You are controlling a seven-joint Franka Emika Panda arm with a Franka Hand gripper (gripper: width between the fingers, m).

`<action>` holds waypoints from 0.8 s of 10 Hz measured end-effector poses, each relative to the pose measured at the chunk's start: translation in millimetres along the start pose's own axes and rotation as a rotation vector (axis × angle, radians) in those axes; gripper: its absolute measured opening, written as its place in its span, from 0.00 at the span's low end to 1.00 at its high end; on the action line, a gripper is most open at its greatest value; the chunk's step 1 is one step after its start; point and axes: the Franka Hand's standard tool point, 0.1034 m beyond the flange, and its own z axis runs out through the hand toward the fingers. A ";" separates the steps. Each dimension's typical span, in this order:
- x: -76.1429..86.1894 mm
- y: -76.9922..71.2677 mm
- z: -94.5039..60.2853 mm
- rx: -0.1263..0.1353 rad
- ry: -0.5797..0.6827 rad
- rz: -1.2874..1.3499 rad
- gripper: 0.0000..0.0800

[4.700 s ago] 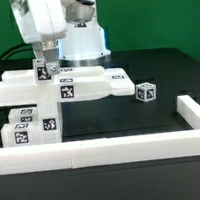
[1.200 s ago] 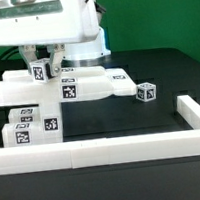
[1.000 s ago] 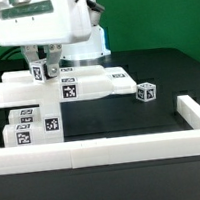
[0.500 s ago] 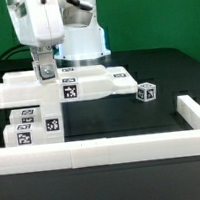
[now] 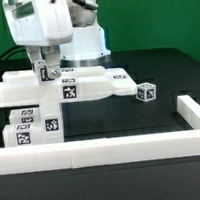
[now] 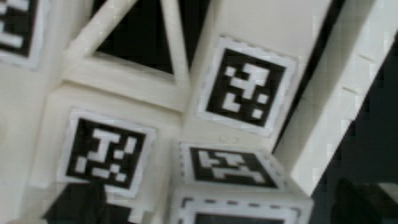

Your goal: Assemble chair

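Observation:
The chair parts are matte white blocks with black-and-white tags, grouped at the exterior view's left. A flat slab (image 5: 25, 91) lies on tagged blocky pieces (image 5: 30, 124), and a long piece (image 5: 108, 84) reaches toward the right. My gripper (image 5: 45, 70) hangs straight down over the slab's back edge, at a small upright tagged part (image 5: 41, 73). In the wrist view the gripper (image 6: 222, 205) is open. Its dark fingers (image 6: 86, 203) stand wide on either side of a white tagged part (image 6: 231, 165), with gaps showing. A small tagged cube (image 5: 145, 92) lies apart to the right.
A long low white border rail (image 5: 104, 150) runs along the front and turns back at the exterior view's right (image 5: 195, 110). The black table (image 5: 111, 122) lies between the rail and the parts. The robot's base (image 5: 82, 50) stands behind the assembly.
Over the last second the hand has turned about its vertical axis above the slab, and the jaws have stayed wide open. The parts stay put.

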 end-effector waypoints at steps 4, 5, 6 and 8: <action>0.4 0.6 0.3 -0.003 0.001 -0.272 0.81; 1.3 1.6 0.3 -0.018 0.006 -0.470 0.81; 0.9 1.5 0.6 -0.028 0.009 -0.587 0.81; 2.9 1.6 -0.2 -0.037 0.004 -0.846 0.81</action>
